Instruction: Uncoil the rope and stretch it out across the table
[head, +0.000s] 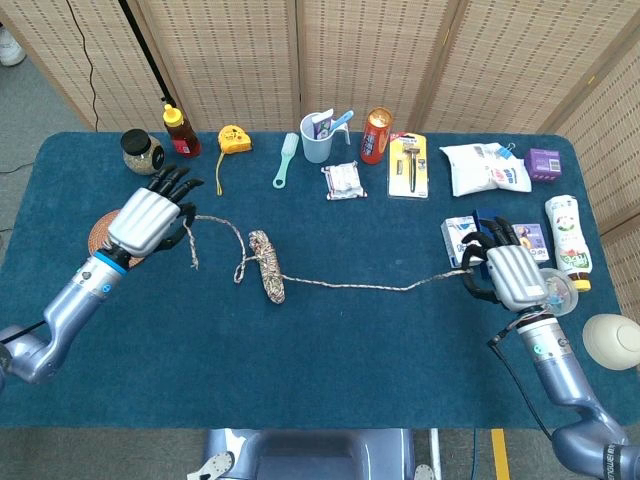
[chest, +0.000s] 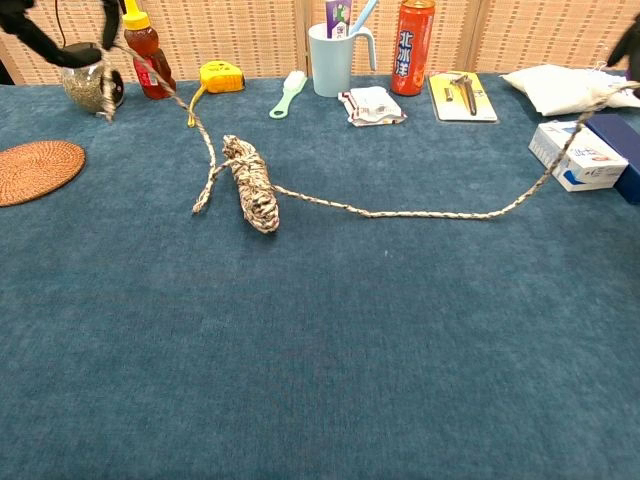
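The rope (head: 340, 286) lies left of centre on the blue table (head: 320, 370), its still-wound bundle (head: 267, 265) a short fat coil whose long axis runs from upper left to lower right in the head view. One strand leaves the bundle rightward, sagging along the cloth and rising at the right of the frame to the right hand (head: 505, 275), whose fingers are curled around that end. The other strand loops up and left to the left hand (head: 150, 215), which holds it with fingers bent over it, above the woven coaster (head: 100, 240) (mostly hidden under that hand). In the chest view both hands are cut off at the upper corners, only dark fingertips showing. Along the top edge stand a honey bottle (head: 181, 133), a yellow tape measure (head: 234, 138) and a cup (head: 318, 141).
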